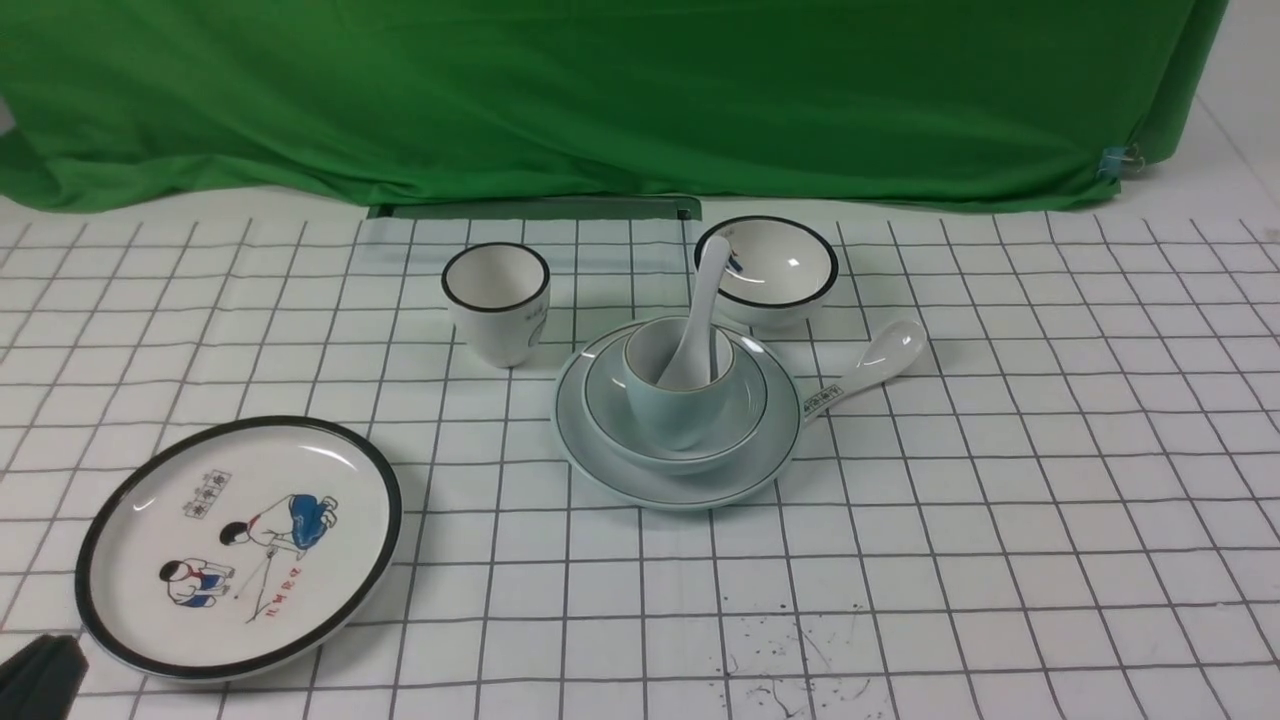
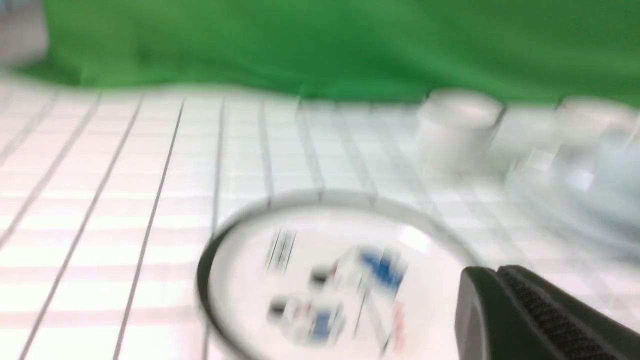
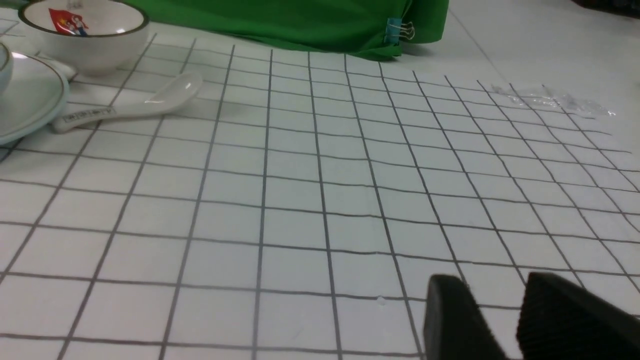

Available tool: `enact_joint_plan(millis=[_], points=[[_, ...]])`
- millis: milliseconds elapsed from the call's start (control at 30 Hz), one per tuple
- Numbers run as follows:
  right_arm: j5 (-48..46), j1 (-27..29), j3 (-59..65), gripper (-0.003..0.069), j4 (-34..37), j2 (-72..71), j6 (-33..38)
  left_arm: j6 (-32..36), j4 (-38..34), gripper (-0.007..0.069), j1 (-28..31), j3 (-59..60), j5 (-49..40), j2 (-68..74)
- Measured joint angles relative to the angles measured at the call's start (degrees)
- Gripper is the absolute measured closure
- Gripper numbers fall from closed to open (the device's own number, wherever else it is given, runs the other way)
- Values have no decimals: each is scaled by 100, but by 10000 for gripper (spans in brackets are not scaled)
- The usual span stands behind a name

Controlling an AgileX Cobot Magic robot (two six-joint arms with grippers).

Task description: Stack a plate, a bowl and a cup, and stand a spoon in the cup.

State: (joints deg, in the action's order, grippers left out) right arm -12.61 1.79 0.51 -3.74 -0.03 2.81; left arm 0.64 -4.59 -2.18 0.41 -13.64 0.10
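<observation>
Stack complete: spoon [image 1: 697,325] stands in cup [image 1: 680,392], mid-tablecloth [image 1: 1000,500], handle leaning toward far edge. Left gripper [image 1: 40,675] closed, empty, near-left corner; right gripper [image 3: 500,310] part-open, empty.

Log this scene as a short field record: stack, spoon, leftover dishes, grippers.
stack: cup in bowl on plate
spoon: stands in the cup, leaning
leftover dishes: cartoon plate, black-rimmed cup, cartoon bowl, printed spoon
left gripper: shut, empty
right gripper: open, empty
</observation>
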Motion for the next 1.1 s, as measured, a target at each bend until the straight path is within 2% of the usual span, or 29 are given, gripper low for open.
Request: enact_joint_plan(millis=[1100], points=[[5,0,0,416,0,0,0,232,-42,656,42,0,-58,0]])
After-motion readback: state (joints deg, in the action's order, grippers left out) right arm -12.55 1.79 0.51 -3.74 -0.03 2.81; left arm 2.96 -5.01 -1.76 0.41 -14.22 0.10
